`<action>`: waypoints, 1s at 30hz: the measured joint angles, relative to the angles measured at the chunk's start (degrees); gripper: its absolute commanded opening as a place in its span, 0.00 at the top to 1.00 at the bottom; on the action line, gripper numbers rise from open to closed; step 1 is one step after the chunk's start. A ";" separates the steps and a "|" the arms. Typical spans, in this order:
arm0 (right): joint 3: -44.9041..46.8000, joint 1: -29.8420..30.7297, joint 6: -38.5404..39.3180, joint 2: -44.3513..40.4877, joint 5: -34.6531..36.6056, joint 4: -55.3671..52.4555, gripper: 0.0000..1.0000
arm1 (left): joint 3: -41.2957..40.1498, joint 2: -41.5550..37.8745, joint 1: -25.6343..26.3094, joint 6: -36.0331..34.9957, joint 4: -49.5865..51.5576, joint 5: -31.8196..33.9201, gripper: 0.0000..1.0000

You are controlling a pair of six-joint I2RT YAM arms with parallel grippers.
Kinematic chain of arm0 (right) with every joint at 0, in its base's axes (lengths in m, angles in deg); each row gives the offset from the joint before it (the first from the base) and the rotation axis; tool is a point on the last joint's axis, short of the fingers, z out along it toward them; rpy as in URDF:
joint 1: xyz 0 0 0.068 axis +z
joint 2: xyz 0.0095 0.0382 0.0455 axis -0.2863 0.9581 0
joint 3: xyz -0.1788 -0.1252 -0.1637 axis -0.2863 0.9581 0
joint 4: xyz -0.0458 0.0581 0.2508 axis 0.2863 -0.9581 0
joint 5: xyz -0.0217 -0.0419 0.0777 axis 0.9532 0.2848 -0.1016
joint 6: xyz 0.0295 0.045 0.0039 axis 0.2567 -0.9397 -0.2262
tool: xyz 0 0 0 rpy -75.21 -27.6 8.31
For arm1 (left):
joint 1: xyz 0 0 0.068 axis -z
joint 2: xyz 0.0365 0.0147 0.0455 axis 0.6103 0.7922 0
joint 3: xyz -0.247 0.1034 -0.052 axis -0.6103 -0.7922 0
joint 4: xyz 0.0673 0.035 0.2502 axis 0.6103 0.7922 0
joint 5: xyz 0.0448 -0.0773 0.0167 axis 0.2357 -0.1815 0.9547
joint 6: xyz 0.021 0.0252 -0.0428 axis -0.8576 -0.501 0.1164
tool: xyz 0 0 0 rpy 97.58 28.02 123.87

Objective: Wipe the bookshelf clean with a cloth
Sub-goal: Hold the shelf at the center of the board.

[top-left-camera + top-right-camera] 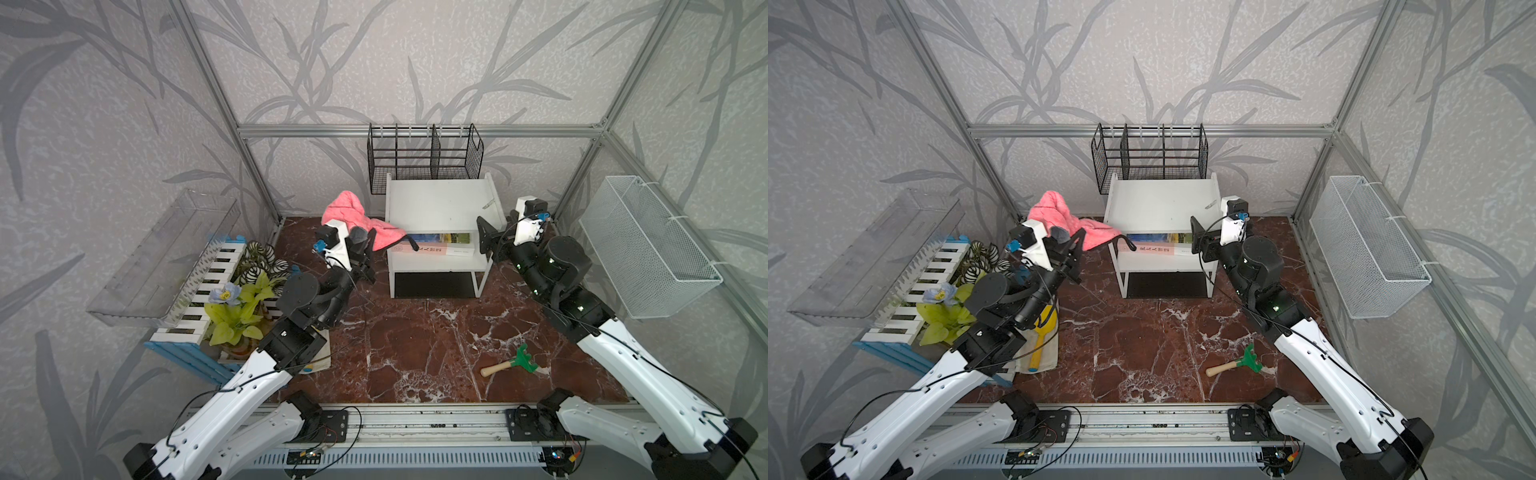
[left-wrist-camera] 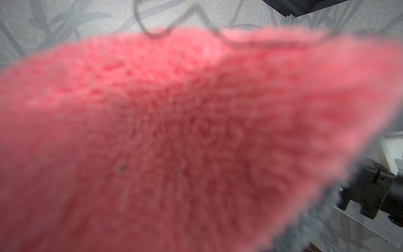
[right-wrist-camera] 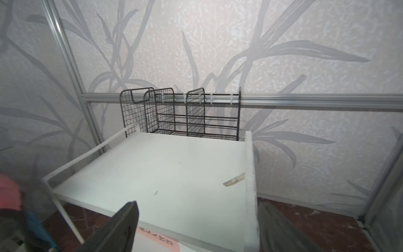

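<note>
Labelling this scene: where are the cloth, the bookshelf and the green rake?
cloth point(image 1: 344, 209): in a top view, its raised pink fold.
bookshelf point(image 1: 436, 203): in a top view, its bare top board.
green rake point(image 1: 524, 360): in a top view, its green head.

Cloth point(image 2: 174, 141), blurred pink mass filling the left wrist view, left gripper point(image 1: 365, 245), left of centre in a top view, fingertips hidden by its folds, book point(image 1: 432, 249) cover lettering unreadably small, right gripper point(image 3: 197, 204) fingers point(image 3: 122, 227) blurred, cropped at frame edge.
</note>
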 measured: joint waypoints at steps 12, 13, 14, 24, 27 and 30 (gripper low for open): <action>3.72 -10.51 -6.43 0.42 -3.56 -3.04 0.10 | -0.26 9.42 -18.80 0.22 2.49 -29.33 1.00; 3.72 -10.86 -6.97 0.74 -4.48 -3.19 0.10 | -0.26 11.34 -18.84 -0.35 1.53 -35.32 1.00; 3.72 -10.88 -7.34 1.03 -5.03 -3.28 0.10 | -0.28 12.46 -18.84 -0.92 0.87 -39.28 1.00; 1.27 -11.26 -8.55 6.86 -9.44 -1.01 0.10 | 0.79 18.58 -18.82 -4.44 -4.98 -56.37 1.00; 0.70 -11.23 -8.90 8.35 -10.71 0.52 0.10 | 7.02 22.34 -18.80 -6.08 -2.82 -53.94 1.00; 1.14 -11.26 -9.07 8.52 -11.19 1.70 0.10 | 9.81 24.06 -18.82 -6.80 -2.47 -51.84 1.00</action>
